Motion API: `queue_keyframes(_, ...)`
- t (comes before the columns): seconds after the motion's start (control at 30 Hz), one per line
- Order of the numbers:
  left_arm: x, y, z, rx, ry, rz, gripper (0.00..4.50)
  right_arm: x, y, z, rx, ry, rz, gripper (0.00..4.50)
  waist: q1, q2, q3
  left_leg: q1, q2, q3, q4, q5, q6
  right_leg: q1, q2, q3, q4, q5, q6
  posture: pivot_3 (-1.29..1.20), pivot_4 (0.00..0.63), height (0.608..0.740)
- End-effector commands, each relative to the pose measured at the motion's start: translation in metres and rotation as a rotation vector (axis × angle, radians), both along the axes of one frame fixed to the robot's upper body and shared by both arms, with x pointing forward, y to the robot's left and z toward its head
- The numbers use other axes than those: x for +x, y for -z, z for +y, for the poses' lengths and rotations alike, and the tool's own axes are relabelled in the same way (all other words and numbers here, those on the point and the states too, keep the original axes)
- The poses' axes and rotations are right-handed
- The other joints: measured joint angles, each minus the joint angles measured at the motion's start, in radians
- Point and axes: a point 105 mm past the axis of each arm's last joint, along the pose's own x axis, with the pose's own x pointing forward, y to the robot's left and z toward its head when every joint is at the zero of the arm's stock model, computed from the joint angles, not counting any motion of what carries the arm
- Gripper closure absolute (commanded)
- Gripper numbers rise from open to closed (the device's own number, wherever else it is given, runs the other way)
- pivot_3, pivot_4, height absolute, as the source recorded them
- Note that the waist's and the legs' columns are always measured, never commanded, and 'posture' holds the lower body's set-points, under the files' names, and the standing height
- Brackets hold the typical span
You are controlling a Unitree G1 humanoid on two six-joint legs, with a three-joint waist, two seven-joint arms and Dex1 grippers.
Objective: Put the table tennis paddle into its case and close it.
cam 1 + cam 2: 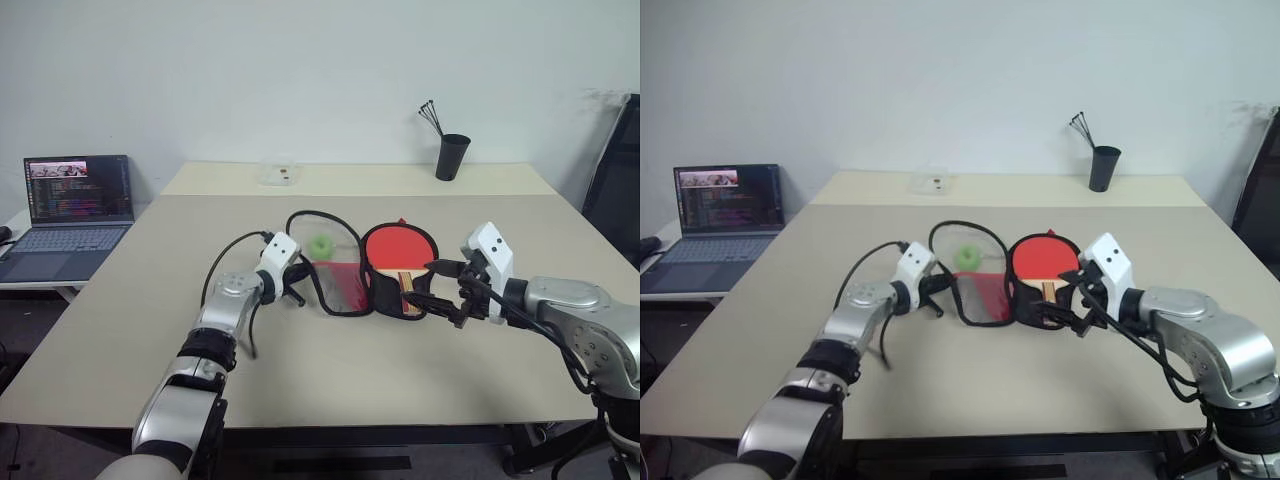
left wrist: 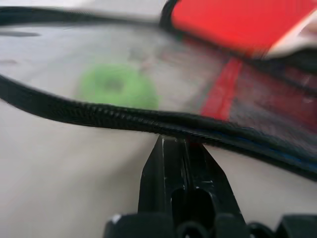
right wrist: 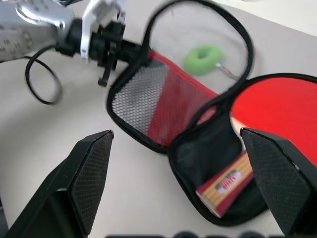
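Black fingers of the left gripper (image 2: 181,148) are pressed together, their tips right at the zipper rim of the case (image 1: 340,285); whether they actually pinch the rim or merely touch it cannot be made out, since the rim crosses just over the tips in the left wrist view. The right gripper (image 1: 438,285) stands spread wide, holding nothing, one finger (image 3: 86,173) either side of the case's handle end and clear of it. The case lies opened near the middle of the beige table (image 1: 480,370): its mesh-and-red flap raised on the robot's left, the black half on the right with the table tennis paddle (image 1: 398,250) lying in it, red face up. The paddle's wooden handle is partly covered by the black fabric and by the right gripper in the head views. A green tag (image 1: 321,245) shows through the looped zipper rim. Far from the case, a black cup (image 1: 451,156) with sticks stands near the table's far edge, a small clear box (image 1: 279,174) also near that edge. Wide bare surface runs along the near edge. A laptop (image 1: 75,215) sits on a separate desk beyond the table's left edge.
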Motion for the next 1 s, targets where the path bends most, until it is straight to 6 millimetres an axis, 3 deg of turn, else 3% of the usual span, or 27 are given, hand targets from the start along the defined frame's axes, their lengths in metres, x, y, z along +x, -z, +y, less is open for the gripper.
queue_keyframes(0.03, 0.004, -0.034, -0.033, -0.010, 0.101, -0.094, 4.49, -0.002, -0.014, -0.006, 0.003, 0.010, -0.071, 0.00, 0.000, 0.000, 0.000, 0.000, 0.000, 0.000, 0.000, 0.000, 0.000, 0.000, 0.000, 0.000, 0.000, 0.000, 0.000, 0.00, 0.150, 0.740)
queue_keyframes(0.33, 0.008, -0.056, -0.113, 0.001, 0.206, -0.143, 4.49, 0.004, -0.018, -0.028, 0.047, 0.104, -0.078, 0.00, 0.000, -0.001, 0.001, -0.001, -0.005, 0.001, 0.000, 0.000, 0.000, 0.000, 0.000, 0.000, -0.001, 0.000, 0.000, 0.00, 0.150, 0.740)
queue_keyframes(0.43, 0.008, -0.064, -0.125, -0.001, 0.217, -0.162, 4.49, 0.008, -0.015, -0.038, 0.050, 0.160, -0.072, 0.00, -0.003, -0.002, 0.001, -0.001, -0.006, 0.001, 0.000, 0.000, 0.000, 0.000, 0.000, 0.001, -0.001, 0.000, 0.000, 0.00, 0.150, 0.740)
queue_keyframes(0.63, 0.011, -0.066, -0.104, -0.019, 0.205, -0.172, 4.49, 0.027, -0.002, -0.050, 0.088, 0.283, -0.021, 0.00, -0.014, -0.001, 0.001, 0.001, -0.003, 0.002, -0.001, 0.000, 0.000, -0.001, 0.003, 0.001, 0.000, 0.000, 0.000, 0.00, 0.150, 0.740)
queue_keyframes(0.77, 0.008, -0.061, -0.081, -0.075, 0.228, -0.147, 4.49, 0.044, 0.003, -0.047, 0.168, 0.305, 0.003, 0.00, -0.022, -0.001, 0.001, 0.002, -0.001, 0.003, -0.001, 0.000, 0.000, -0.001, 0.004, 0.001, 0.001, 0.000, 0.000, 0.00, 0.150, 0.740)
queue_keyframes(1.0, -0.029, -0.059, -0.027, -0.139, 0.362, -0.121, 4.49, 0.092, 0.029, -0.044, 0.168, 0.422, 0.031, 0.00, -0.031, -0.001, 0.001, 0.001, 0.001, 0.003, -0.001, 0.000, 0.000, -0.002, 0.003, 0.003, 0.001, 0.003, -0.005, 0.00, 0.150, 0.740)
